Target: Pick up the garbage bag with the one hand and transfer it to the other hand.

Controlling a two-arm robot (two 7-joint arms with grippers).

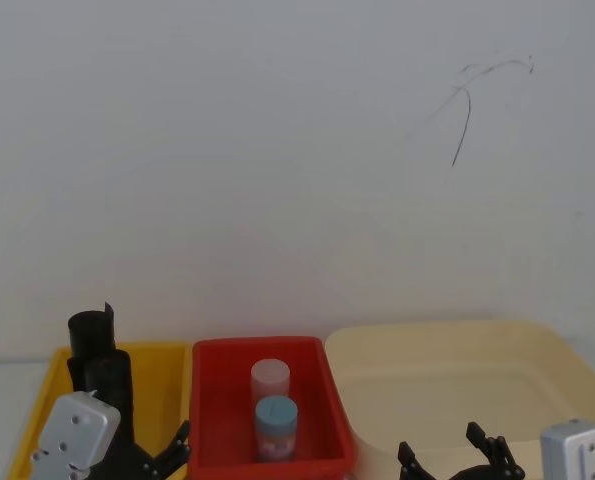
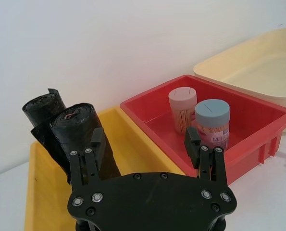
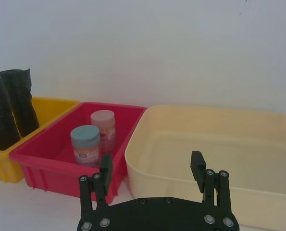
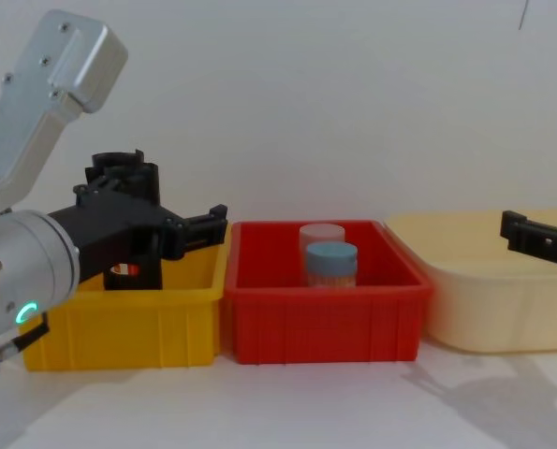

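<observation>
Cream tub (image 3: 219, 111) side: the right pincer (image 3: 151, 166) is waiting low in front of it, spread open and holding nothing. The yellow bin (image 2: 37, 192) is holding the garbage bag (image 2: 80, 132), the nearer of the two rolls, touching the back roll (image 2: 42, 108). The left pincer (image 2: 143, 142) is hovering just beside it, spread open and gripping nothing. You're lining up the grasp, so close across the bag's upper half, clear of the back roll and the bin wall. The bag is standing almost upright, with its long axis near vertical, seemingly leaning slightly back, core end pointing up.
</observation>
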